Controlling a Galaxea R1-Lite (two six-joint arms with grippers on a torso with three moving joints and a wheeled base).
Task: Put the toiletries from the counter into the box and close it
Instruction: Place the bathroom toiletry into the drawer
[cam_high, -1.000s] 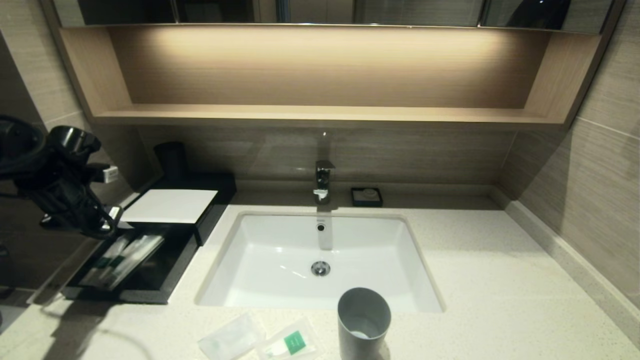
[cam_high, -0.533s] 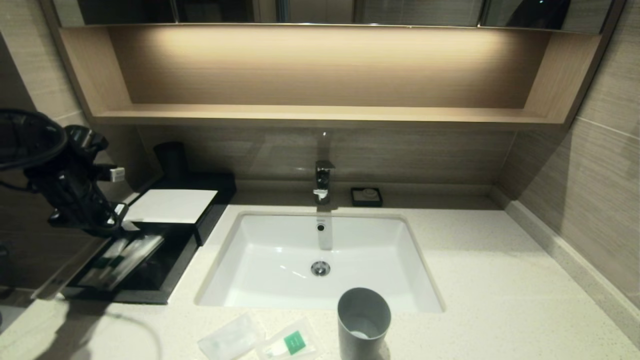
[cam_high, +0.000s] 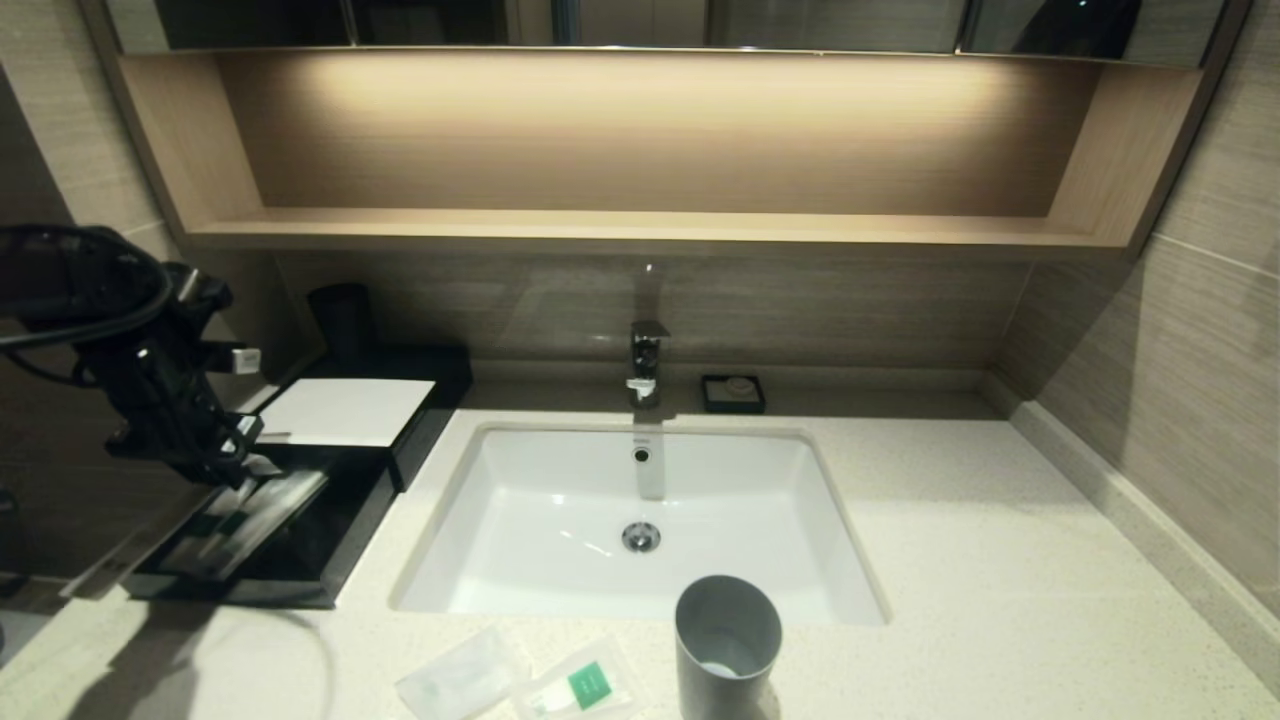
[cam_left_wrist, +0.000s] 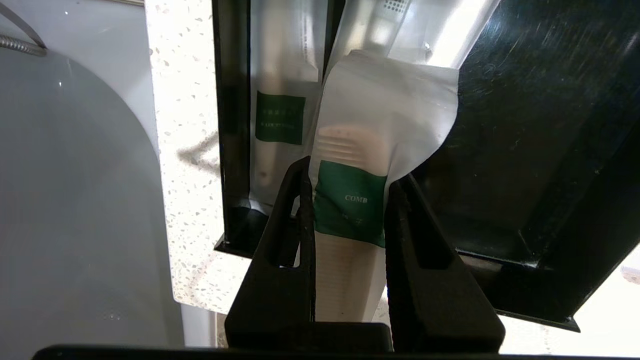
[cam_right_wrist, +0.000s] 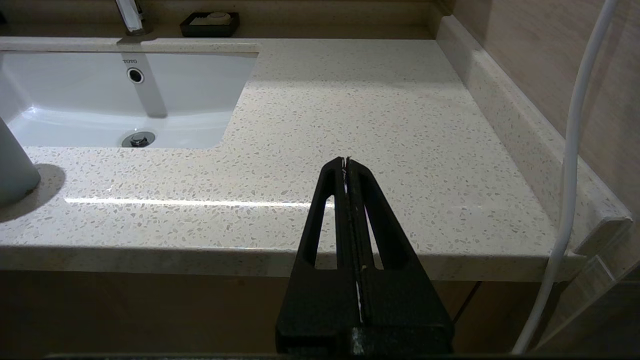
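My left gripper (cam_left_wrist: 350, 172) is shut on a long pale wrapped packet with a green label reading COMB (cam_left_wrist: 385, 110). It holds the packet tilted over the pulled-out drawer (cam_left_wrist: 525, 125) of the black box (cam_high: 340, 410). In the head view the left gripper (cam_high: 238, 462) is at the drawer's back left. Another wrapped stick with a green label (cam_left_wrist: 280, 100) lies flat in the drawer. Two translucent sachets lie on the counter (cam_high: 1000, 560) at its front edge, one plain (cam_high: 460, 682), one with a green square (cam_high: 582, 688). My right gripper (cam_right_wrist: 346, 161) is shut and empty, off the counter's front right.
A grey tumbler (cam_high: 728, 645) stands at the front, just right of the sachets. The white sunken basin (cam_high: 560, 520) fills the middle, with the tap (cam_high: 647, 362) and a black soap dish (cam_high: 733, 393) behind it. A dark cup (cam_high: 343, 318) stands behind the box.
My left arm has moved right and down toward the open drawer, still holding the comb packet. Nothing else has moved.
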